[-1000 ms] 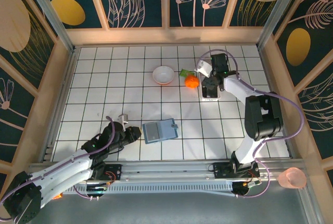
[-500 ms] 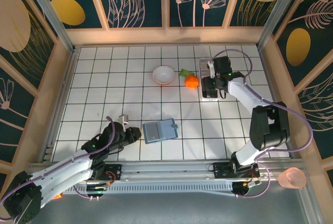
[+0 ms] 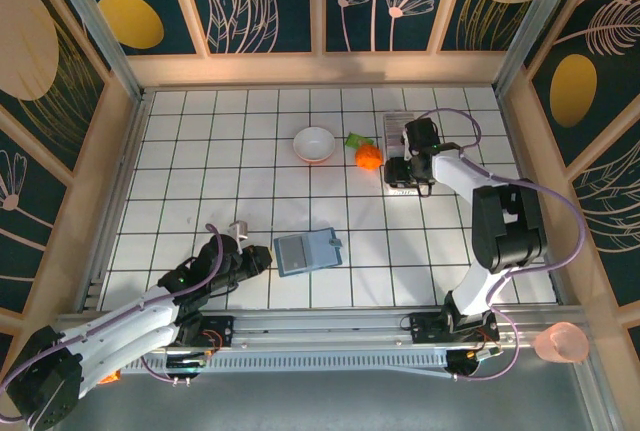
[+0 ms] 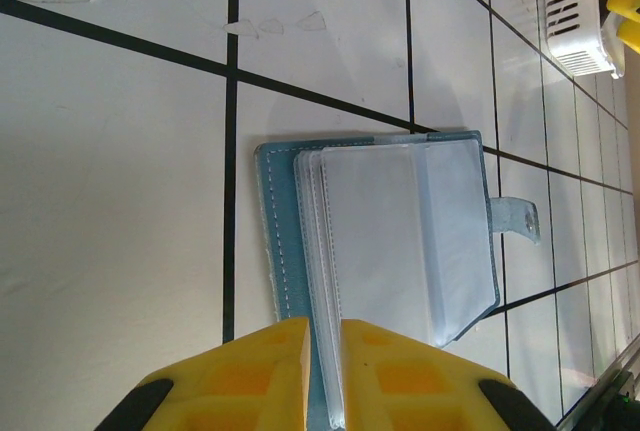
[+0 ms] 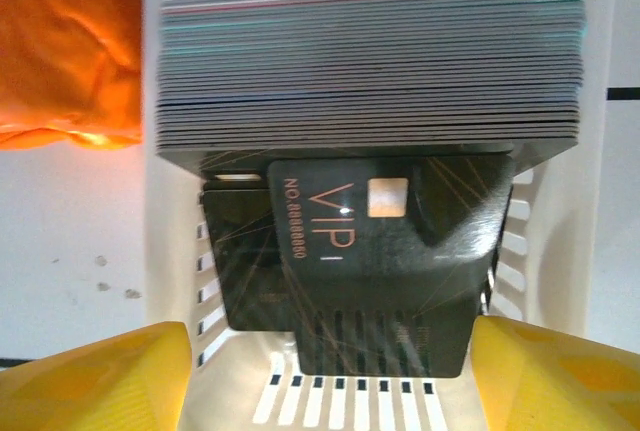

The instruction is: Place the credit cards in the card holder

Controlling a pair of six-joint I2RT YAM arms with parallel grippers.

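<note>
Picking step: the right hand [image 5: 330,371], wide, hangs over the cards [image 5: 370,51] stacked in a basket [image 5: 560,251] far right on the tabletop, and next should lower and pinch one, while the left hand [image 4: 323,351], narrow, sits at the open holder [image 4: 400,241].

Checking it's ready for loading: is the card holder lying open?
Yes, the card holder lies unfolded with its clear inner sleeves facing up.

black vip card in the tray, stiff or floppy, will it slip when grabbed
The black VIP card looks thin and glossy, so it is probably stiff, light and slippery. It appears to lie flat in the white tray, so a push would likely slide it against the card stack rather than lift it.
</note>
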